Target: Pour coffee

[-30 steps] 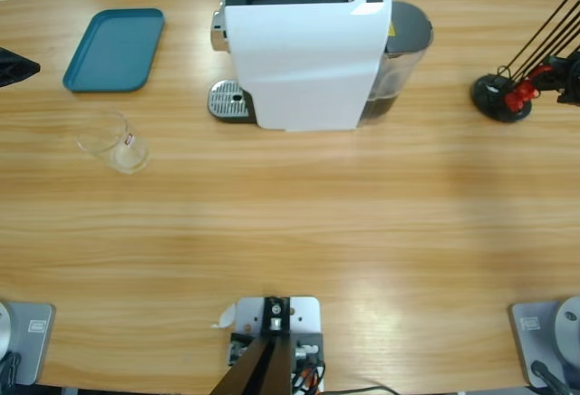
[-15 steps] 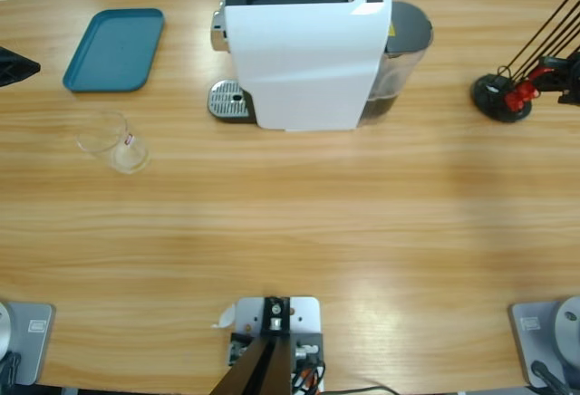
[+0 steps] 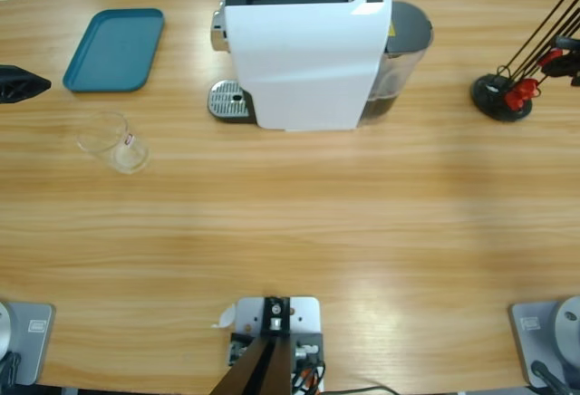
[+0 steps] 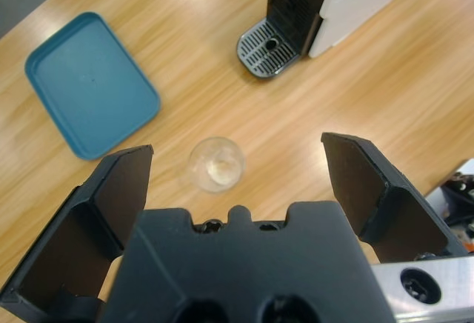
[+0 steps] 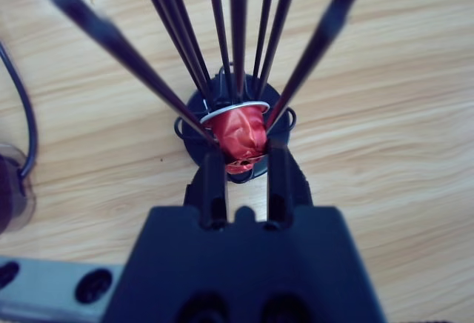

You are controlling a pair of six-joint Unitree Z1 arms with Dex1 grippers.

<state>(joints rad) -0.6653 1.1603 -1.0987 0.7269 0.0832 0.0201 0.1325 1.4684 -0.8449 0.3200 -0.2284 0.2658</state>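
The red capsule (image 5: 243, 139) is being lifted from its holder (image 3: 501, 98), clamped between the right gripper (image 5: 241, 161) fingers; the left gripper (image 4: 237, 161), advanced, is being held wide apart above the glass cup (image 4: 215, 164).

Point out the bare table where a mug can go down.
Widest bare wood runs along the near half, below the glass cup and white coffee machine. Another patch lies between machine and capsule rack. Crowded: the teal tray, cup and drip grate.

We see a long wooden table (image 3: 290, 223). On it sit a teal tray (image 3: 114, 49), a clear glass cup (image 3: 111, 139) just below the tray, a white coffee machine (image 3: 308, 51), and a black capsule stand (image 3: 500, 98) at the far side.
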